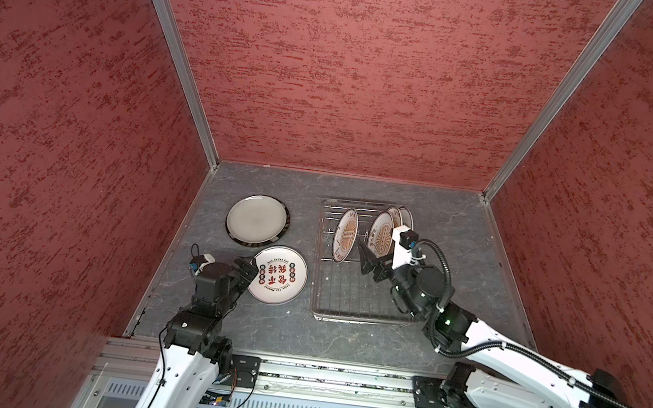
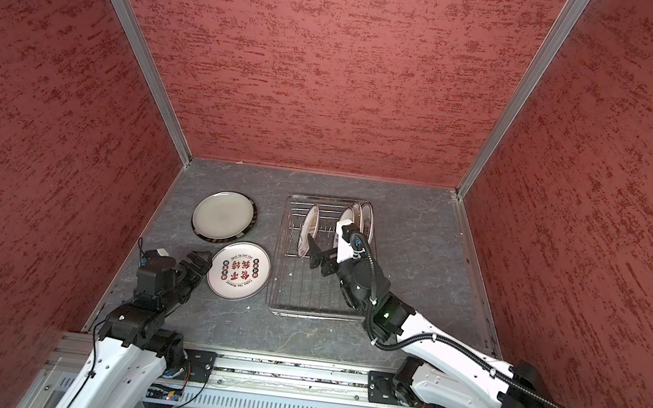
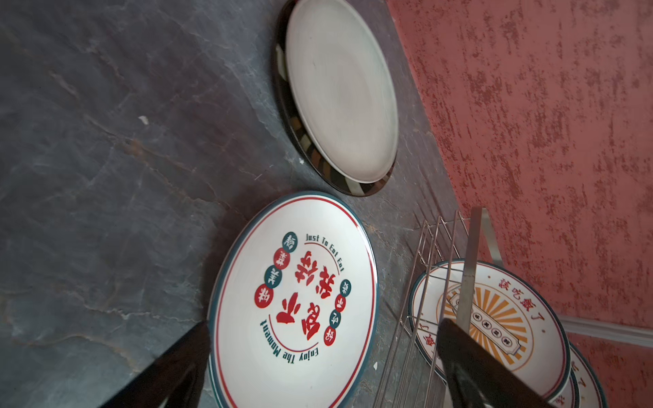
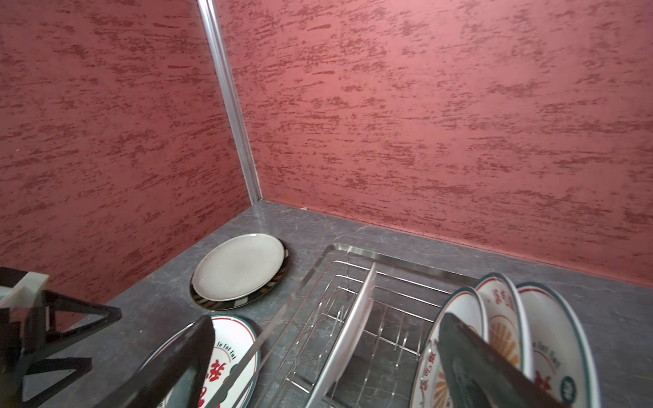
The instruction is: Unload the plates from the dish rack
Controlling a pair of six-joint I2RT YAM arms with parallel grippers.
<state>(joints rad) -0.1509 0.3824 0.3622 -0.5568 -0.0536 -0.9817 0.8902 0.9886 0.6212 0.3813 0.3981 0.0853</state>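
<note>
In both top views, the dish rack (image 1: 357, 321) holds four plates standing on edge. A lone plate (image 1: 345, 235) stands toward the rack's left-arm side, and three plates (image 1: 396, 221) are bunched at its far corner. Your right claw (image 1: 372, 260) hangs over the rack, spread wide and empty, just beside the near rim of the lone plate. Outside the rack, on the left arm's side, a lettered plate (image 1: 278, 275) lies flat on the tabletop (image 1: 342, 345). Farther along that side of the rack, a pale plate (image 1: 258, 219) rests on a dark-rimmed plate (image 1: 253, 243). Your left claw (image 1: 246, 267) sits at the lettered plate's rim, well apart from the rack.

From the left wrist, that claw (image 3: 325, 325) is spread wide and grips nothing. The lettered plate (image 3: 293, 300) lies flat in front of it, and the rack's wires (image 3: 424, 300) stand off to one side.

From the right wrist, you see the lone plate (image 4: 355, 318) edge-on. Its thin rim runs straight away from the claw, up the gap between the spread fingers (image 4: 176, 356), with one face turned to each. The three plates (image 4: 505, 318) sit behind the other finger.

Your right arm is clearly the nearer one. The next move looks like a descent that puts one finger on each side of that rim, then a squeeze across the plate's thickness. I cannot tell whether the tips already reach past the rim.
</note>
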